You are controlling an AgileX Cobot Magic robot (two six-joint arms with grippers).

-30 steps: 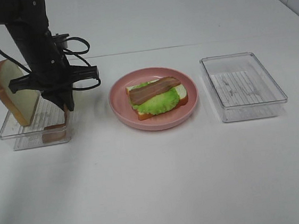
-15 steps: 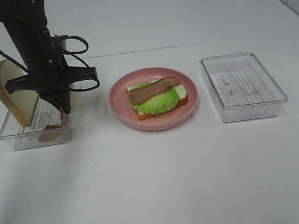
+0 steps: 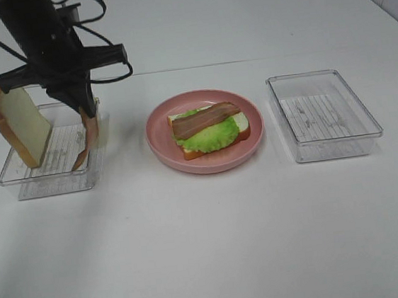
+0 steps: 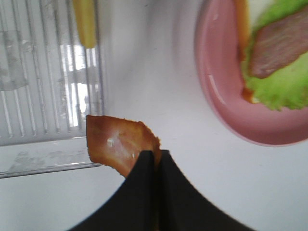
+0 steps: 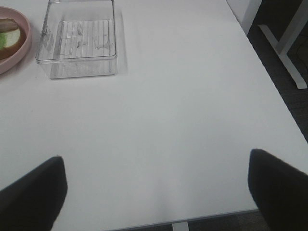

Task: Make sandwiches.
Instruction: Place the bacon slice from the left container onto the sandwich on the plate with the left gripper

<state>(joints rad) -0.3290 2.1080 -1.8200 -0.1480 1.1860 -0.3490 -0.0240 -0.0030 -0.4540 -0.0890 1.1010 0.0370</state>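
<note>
On the pink plate [image 3: 162, 147] lies the partly built sandwich [image 3: 207, 128]: a white bread slice, ruffled green lettuce and one brown bacon strip on top. My left gripper [image 3: 85, 112] is shut on another bacon strip [image 3: 91, 137], which hangs down over the right side of the left clear tray [image 3: 46, 181]. The left wrist view shows the pinched strip [image 4: 120, 142] at the closed gripper [image 4: 156, 156], with the plate [image 4: 216, 96] beside it. A second bread slice [image 3: 22, 128] leans upright in that tray. My right gripper [image 5: 155, 159] stands open over bare table.
An empty clear tray [image 3: 323, 114] sits right of the plate and also shows in the right wrist view, where the tray [image 5: 79, 38] is far from the fingers. The table's right edge [image 5: 269, 106] drops to the floor there.
My left gripper has risen with the bacon strip, lifting it off the tray floor so that it hangs free. The plate, bread and right gripper have not moved.
</note>
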